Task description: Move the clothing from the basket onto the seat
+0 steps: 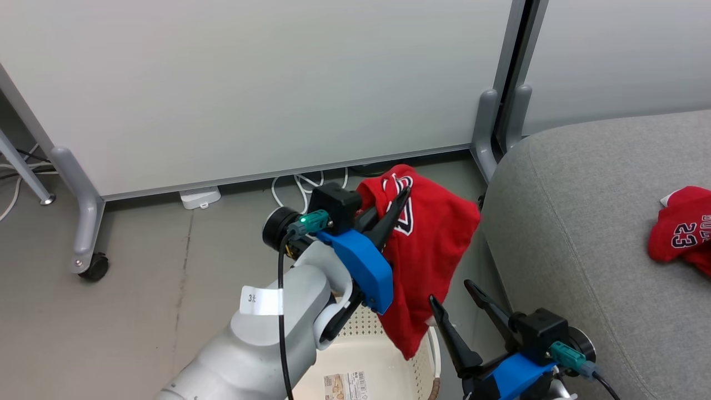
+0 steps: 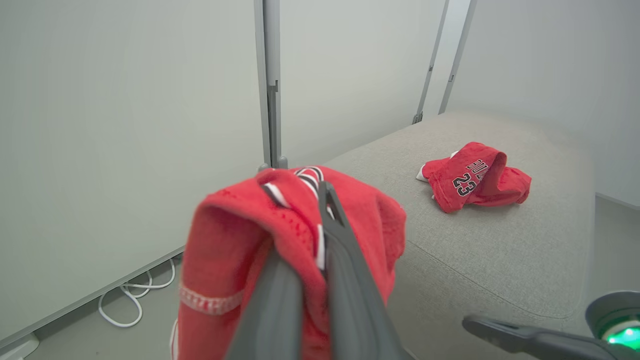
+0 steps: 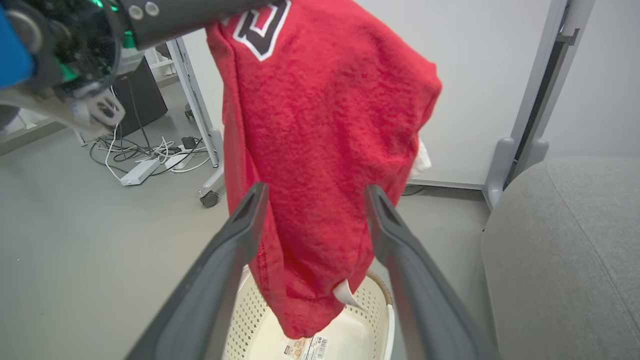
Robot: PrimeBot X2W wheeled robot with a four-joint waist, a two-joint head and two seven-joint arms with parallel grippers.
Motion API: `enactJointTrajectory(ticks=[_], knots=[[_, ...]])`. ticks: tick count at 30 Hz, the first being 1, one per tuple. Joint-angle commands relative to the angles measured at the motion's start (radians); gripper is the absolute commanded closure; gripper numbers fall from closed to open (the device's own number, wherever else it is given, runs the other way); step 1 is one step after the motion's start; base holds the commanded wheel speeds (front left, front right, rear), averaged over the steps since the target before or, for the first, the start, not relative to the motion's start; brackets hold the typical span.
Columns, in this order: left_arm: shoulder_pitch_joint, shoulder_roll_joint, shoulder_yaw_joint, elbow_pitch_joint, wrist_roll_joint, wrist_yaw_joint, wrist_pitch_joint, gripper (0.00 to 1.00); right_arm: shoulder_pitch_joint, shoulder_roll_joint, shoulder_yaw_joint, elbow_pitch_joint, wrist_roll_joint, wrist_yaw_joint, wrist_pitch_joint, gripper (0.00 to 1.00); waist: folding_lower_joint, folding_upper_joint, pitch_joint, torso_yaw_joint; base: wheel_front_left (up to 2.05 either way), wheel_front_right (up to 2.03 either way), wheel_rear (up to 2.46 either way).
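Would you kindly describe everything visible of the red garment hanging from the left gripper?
The red garment is fuzzy-looking fabric with white-edged dark lettering, striped trim and a white tag. It hangs limp, bunched where the left gripper is shut on it, its lower end dangling over the basket, beside the seat.

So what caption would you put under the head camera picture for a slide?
The left gripper holds a red jersey above the basket beside the grey seat where another jersey lies.

White cables [image 3: 165, 150], power strip [image 3: 139, 172] — beside partition [image 1: 250, 83] caster [image 1: 95, 266].
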Motion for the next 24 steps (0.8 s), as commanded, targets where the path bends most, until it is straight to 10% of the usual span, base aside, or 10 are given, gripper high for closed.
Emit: enactJointTrajectory(ticks=[1,24], knots=[[-0.022,0.0,-0.011,-0.007,-0.011,0.007,-0.003,1.0,0.011,0.0,0.003,-0.004,0.006,0.0,0.004,0.0,0.0001,-0.0001,-0.001,-0.002,0.0,0.0,0.0],[-0.066,0.0,-0.111,0.015,-0.122,0.043,-0.042,1.0,-0.043,-0.001,0.075,0.025,0.028,0.0,0.006,0.0,0.0001,-0.0001,0.0,-0.017,0.0,0.0,0.0]])
